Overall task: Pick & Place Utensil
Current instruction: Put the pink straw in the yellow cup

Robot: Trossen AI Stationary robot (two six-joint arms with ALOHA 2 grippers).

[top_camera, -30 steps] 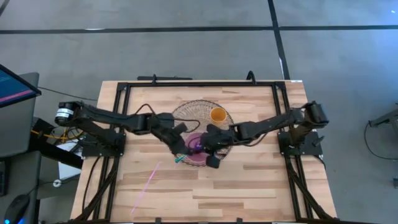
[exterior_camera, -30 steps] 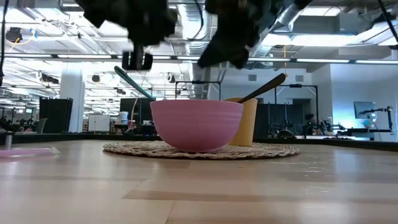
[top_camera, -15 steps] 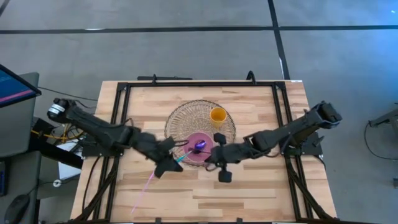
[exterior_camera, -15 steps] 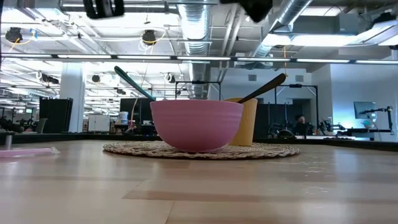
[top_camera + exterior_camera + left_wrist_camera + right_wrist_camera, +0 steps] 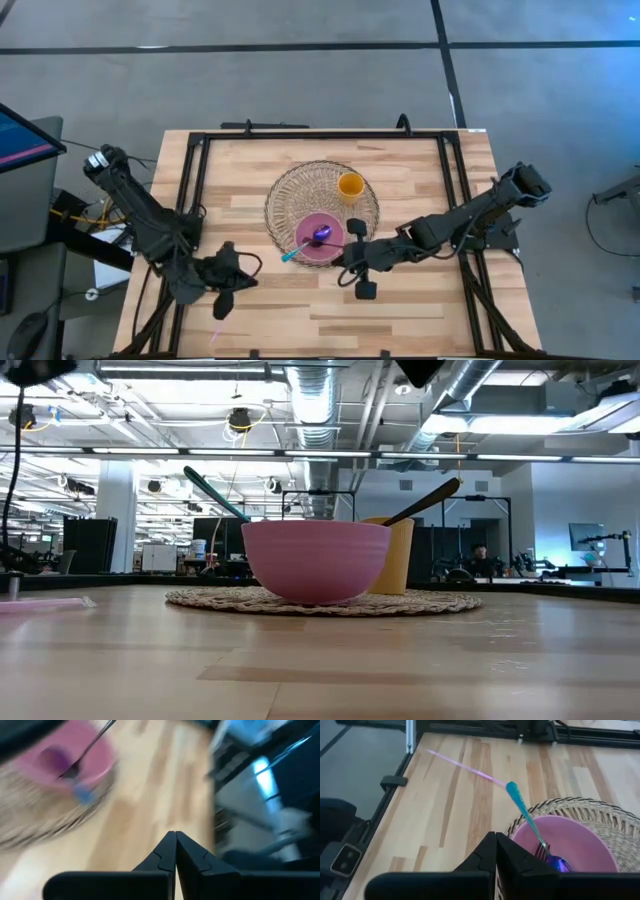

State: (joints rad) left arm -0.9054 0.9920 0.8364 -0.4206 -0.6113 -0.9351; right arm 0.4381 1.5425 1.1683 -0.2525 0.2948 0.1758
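Note:
A pink bowl [image 5: 320, 238] stands on a round woven mat [image 5: 322, 205]. A spoon lies in it, its purple head [image 5: 322, 234] inside and its teal handle [image 5: 291, 254] leaning over the rim on the near-left side. The handle also shows in the right wrist view [image 5: 522, 806] and the low view [image 5: 214, 492]. My left gripper [image 5: 247, 265] is shut and hovers near-left of the bowl. My right gripper [image 5: 345, 262] is shut just near-right of the bowl. Neither shows in the low view.
An empty yellow cup [image 5: 350, 185] stands on the mat's far-right part. A thin pink stick [image 5: 465, 767] lies on the table near-left of the bowl. A black frame [image 5: 320, 133] runs around the table. There is bare wood on the near side.
Both arms have pulled away from the bowl and risen out of the low view. The left arm has swung back toward the table's near-left corner. The right gripper has drawn toward the near edge. The spoon and bowl have stayed put.

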